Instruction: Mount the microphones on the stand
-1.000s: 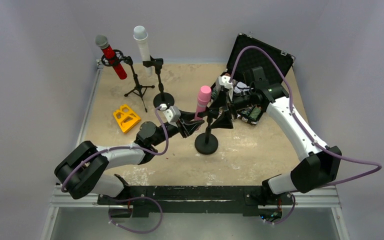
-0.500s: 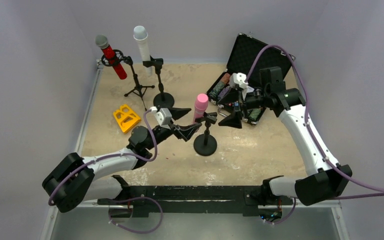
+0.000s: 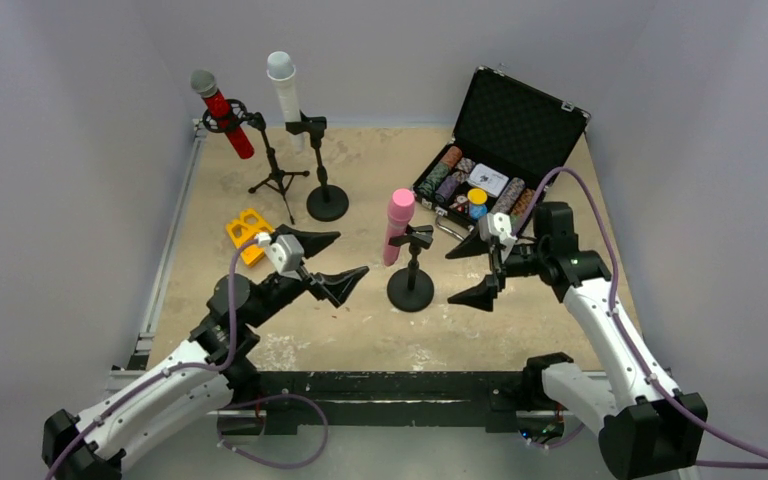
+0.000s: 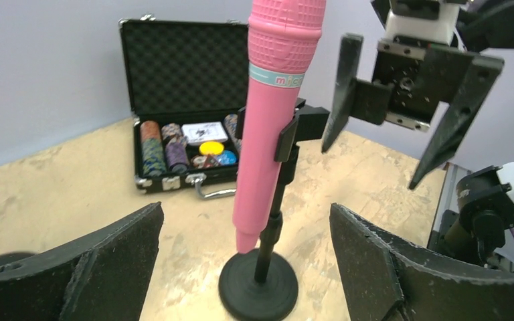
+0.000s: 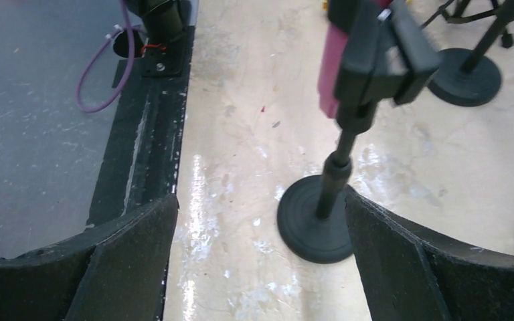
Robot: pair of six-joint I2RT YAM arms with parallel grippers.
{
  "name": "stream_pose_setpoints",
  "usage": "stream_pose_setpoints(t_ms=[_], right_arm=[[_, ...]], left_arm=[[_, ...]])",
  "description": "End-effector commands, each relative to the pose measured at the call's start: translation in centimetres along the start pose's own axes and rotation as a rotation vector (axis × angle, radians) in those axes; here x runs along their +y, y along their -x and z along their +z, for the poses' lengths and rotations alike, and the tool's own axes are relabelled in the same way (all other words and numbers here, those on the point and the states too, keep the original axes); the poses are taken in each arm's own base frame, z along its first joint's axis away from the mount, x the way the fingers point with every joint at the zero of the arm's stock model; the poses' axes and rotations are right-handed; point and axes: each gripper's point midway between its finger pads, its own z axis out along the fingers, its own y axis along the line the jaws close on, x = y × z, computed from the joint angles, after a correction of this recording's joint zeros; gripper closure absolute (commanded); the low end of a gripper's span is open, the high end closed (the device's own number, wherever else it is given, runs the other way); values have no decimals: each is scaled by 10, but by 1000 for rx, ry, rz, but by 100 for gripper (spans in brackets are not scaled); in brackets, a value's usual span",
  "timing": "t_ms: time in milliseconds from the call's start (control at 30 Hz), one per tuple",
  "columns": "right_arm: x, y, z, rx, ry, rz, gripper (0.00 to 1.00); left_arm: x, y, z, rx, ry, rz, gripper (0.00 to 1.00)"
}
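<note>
Pink plastic stick microphone (image 3: 397, 225) stood clipped in its black round-base stand (image 3: 412, 289); left hand (image 3: 350, 253) and right hand (image 3: 451, 277) had withdrawn, spread and empty, so attachment looked done.

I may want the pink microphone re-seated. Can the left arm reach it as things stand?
Probably yes: the left fingers are open, facing the pink microphone across bare table; the right fingers stand clear beyond it.

At rear left, a tripod stand (image 3: 278, 175) carries a tilted microphone (image 3: 222, 112). Just right of it, a round-base stand (image 3: 326, 200) carries an upright microphone (image 3: 284, 88). The centre stand (image 3: 412, 285), with a third microphone (image 3: 398, 225) clipped on its left, stands between the left gripper (image 3: 352, 254) and the right gripper (image 3: 451, 278). A case (image 3: 520, 110) lies rear right, and a block (image 3: 248, 232) lies before the tripod stand.
</note>
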Motion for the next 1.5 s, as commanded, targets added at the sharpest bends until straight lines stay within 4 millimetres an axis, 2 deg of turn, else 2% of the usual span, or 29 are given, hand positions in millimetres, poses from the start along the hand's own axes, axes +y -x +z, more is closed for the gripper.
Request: stream_pose_setpoints(t_ms=[0,133,300,600,1067,1467], right_arm=[[12,-2,6,-107,79,-116,1],[6,-9,6,-95,58,-149,1],[0,-16,5,-82,28,-177,1],[-3,-23,6,-76,19,-187,1],[-6,-28,6,-71,12,-185,1],[-8,-29,5,-70,1,-189,2]], left_arm=[[14,-1,-20,157,112,13,2],[17,1,-41,254,157,29,1],[22,-7,-60,317,222,-13,1],[32,-6,-76,314,302,-17,1],[33,-23,-78,306,331,-116,1],[-4,-36,-61,343,111,-182,1]])
